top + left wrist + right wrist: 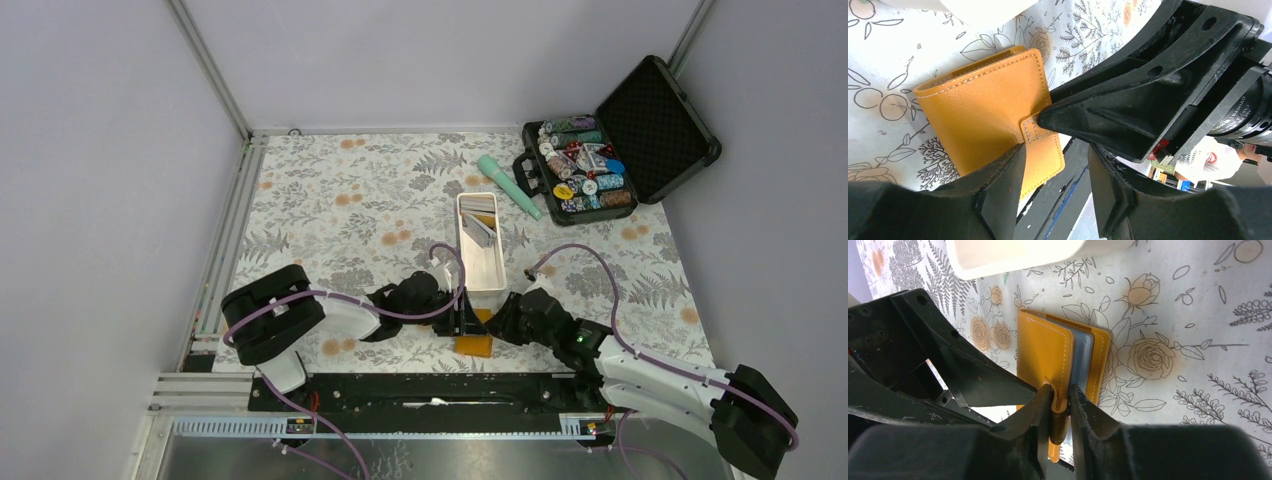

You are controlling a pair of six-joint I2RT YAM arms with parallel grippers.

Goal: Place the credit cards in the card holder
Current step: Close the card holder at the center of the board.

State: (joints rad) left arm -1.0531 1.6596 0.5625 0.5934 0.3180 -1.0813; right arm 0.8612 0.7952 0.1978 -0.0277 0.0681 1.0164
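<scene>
The orange card holder (474, 341) lies on the floral cloth at the table's near edge, just in front of the long white tray. My right gripper (1062, 407) is shut on its top cover at the snap tab, lifting the cover slightly so the light blue pockets (1081, 355) show. My left gripper (1055, 185) is open over the holder's (980, 107) middle, beside the right gripper, with the holder's edge between the jaws. The credit cards (478, 226), grey and white, lie inside the tray.
The white tray (497, 275) stands just behind the holder; its end shows in the right wrist view (1013, 257). A teal cylinder (508, 185) and an open black case of poker chips (600, 150) are at the back right. A black rail (420, 390) runs along the near edge.
</scene>
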